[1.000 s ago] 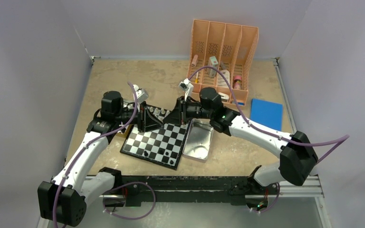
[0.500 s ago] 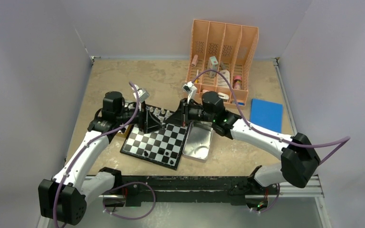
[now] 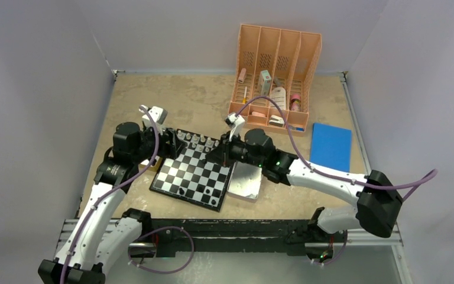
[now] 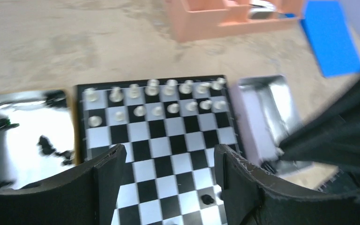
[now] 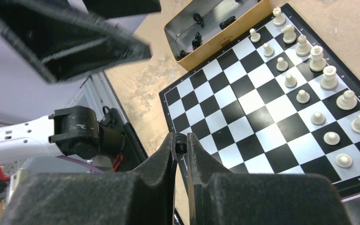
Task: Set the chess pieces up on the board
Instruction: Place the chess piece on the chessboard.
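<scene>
The board (image 3: 193, 173) lies in the middle of the table, and the left wrist view looks down on the board (image 4: 164, 136). Silvery-white chess pieces (image 3: 198, 142) stand in two rows along its far edge, the white rows (image 5: 309, 70) showing clearly in the right wrist view. A black piece (image 3: 181, 191) stands near the board's near edge. My left gripper (image 3: 166, 145) is open and empty at the board's far-left corner, its fingers (image 4: 107, 174) spread wide. My right gripper (image 5: 181, 140) is shut on a small black chess piece (image 5: 181, 148) over the board's right side.
A gold-sided tin (image 5: 206, 28) holding loose black pieces sits left of the board. A plain silver tray (image 3: 245, 180) lies at the board's right. An orange desk organizer (image 3: 278, 59) stands at the back, a blue pad (image 3: 331, 142) to its right.
My left gripper opened and drew back leftward from the white rows. My right gripper shut on a black piece and stayed over the board's right side.
</scene>
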{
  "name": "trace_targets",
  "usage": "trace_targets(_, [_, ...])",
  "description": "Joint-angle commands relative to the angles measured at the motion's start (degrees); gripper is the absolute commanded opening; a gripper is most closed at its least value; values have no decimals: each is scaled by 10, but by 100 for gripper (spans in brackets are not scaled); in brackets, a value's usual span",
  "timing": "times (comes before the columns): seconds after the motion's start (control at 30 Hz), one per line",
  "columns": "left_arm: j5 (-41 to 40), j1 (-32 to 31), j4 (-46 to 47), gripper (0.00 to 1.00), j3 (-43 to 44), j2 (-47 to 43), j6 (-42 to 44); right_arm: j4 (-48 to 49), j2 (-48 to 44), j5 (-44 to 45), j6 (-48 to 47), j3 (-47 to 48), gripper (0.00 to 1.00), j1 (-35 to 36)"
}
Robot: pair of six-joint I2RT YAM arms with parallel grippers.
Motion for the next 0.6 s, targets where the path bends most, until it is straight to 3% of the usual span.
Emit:
trace_targets(0.0, [-196, -2, -44, 69, 41, -10, -24, 5, -9, 99, -36, 2, 8, 50])
trace_targets(0.27, [-297, -1, -46, 71, 35, -77, -34, -24, 60, 227, -56, 29, 8, 158])
trace_targets(0.57, [-329, -1, -48, 72, 32, -88, -33, -52, 142, 348, -63, 58, 9, 250])
